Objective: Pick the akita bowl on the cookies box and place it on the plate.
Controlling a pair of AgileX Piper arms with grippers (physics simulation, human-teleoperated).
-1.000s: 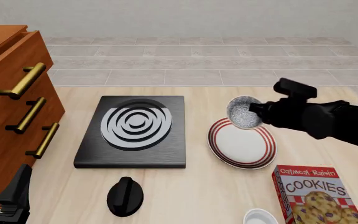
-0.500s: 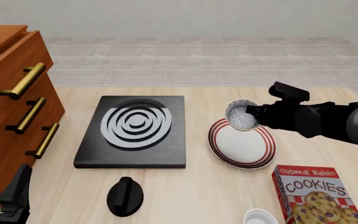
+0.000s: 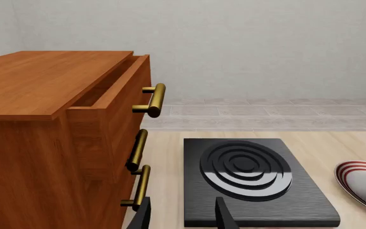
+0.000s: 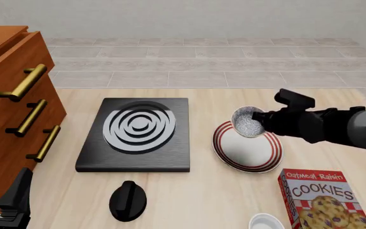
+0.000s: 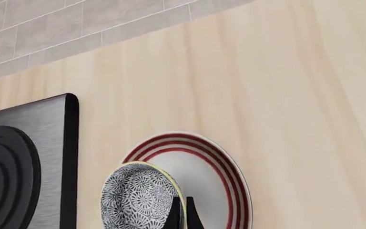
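The right pincer is clamped on the rim of the small round speckled grey akita bowl, its two dark fingers pressed close together over the bowl's pale edge. The bowl hangs tilted, its mouth turned partly sideways (the patterned inside shows plainly in the right wrist view), over the far rim of the round white plate with red concentric rings; whether it touches the plate I cannot tell. The plate lies on the pale wooden worktop just under and on the near side of this pincer. The black square stove with white rings sits beyond the bowl, off the pincer's tips. The red rectangular cookies box lies well to the near side of the pincer, toward the worktop's near edge, with a plain white bowl just beside it.

The left pincer stands open, its fingers apart with nothing between them, beside the brown wooden drawer cabinet with brass handles.
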